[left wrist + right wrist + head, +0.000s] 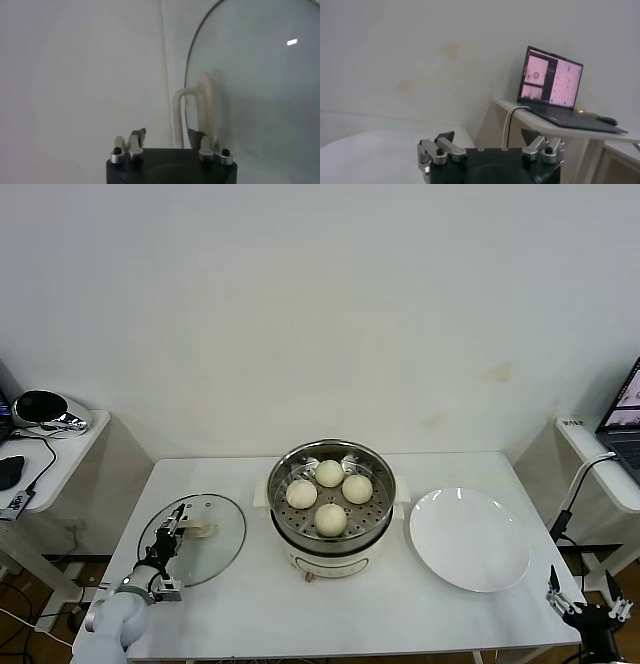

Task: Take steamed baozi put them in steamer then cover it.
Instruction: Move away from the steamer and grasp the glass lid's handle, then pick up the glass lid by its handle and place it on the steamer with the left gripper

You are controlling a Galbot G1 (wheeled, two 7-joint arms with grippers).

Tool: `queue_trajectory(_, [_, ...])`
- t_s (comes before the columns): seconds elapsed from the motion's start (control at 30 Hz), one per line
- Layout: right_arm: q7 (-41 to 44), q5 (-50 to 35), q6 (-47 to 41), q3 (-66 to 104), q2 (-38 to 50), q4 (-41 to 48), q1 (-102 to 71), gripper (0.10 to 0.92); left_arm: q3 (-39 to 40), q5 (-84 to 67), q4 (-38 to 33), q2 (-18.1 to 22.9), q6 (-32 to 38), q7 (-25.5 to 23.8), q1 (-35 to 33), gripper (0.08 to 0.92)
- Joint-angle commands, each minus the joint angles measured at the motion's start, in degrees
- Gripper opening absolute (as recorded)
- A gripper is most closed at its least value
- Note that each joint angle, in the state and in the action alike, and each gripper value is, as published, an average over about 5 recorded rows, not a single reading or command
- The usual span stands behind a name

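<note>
Buns, 4 round cream-white steamed baozi (330, 495), sat inside the shiny round stainless-steel steamer (331, 520); left of that steamer, the left gripper (183, 524) straddled the cream handle of the round clear glass cover (205, 536), its grasp impossible to tell; right gripper (583, 609) hung parked, released.

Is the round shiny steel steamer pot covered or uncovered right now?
Uncovered. The steel steamer pot shows four white buns in its open top, while the clear glass lid lies flat on the table beside it.

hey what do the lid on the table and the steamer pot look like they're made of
Cover: seemingly clear glass, since the table shows through it, with a thin metal-looking rim and a cream handle, probably plastic. Steamer: shiny, mirror-like wall suggests stainless steel; its cream base looks like plastic.
</note>
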State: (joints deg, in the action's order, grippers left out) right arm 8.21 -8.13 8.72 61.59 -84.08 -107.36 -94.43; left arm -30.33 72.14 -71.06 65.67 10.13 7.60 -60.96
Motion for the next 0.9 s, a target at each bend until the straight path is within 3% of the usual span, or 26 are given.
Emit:
queue_trajectory(0.03, [0.04,0.26,0.21,-0.16,-0.10,0.54,-0.11,0.823,0.43,-0.88,2.78,0.14,0.20,0.16,1.04,0.393])
queue_trajectory(0.23, [0.20,0.73,0.53,-0.24,-0.16,0.65,-0.28,0.823,-0.13,-2.13,1.95,0.54,-0.20,3.09,-0.33,0.221])
queue_trajectory(0.37, [0.40,1.22,0.73,-0.75,-0.24,0.69,-0.27,0.823,-1.21,-3.11,-3.31,0.44,-1.42,5.22,-3.44,0.152])
queue_trajectory(0.63, [0.81,1.86,0.93,-1.62,-0.13,0.47,-0.11,0.823,-4.74,-4.70,-19.58,-0.91,-5.73,6.09,-13.13,0.149])
queue_trajectory(0.9, [1.19,2.99,1.22,-3.02,0.06,0.33,-0.13,0.823,-11.51,-10.72,-38.25,-4.10,-14.64,-2.82,-24.74,0.149])
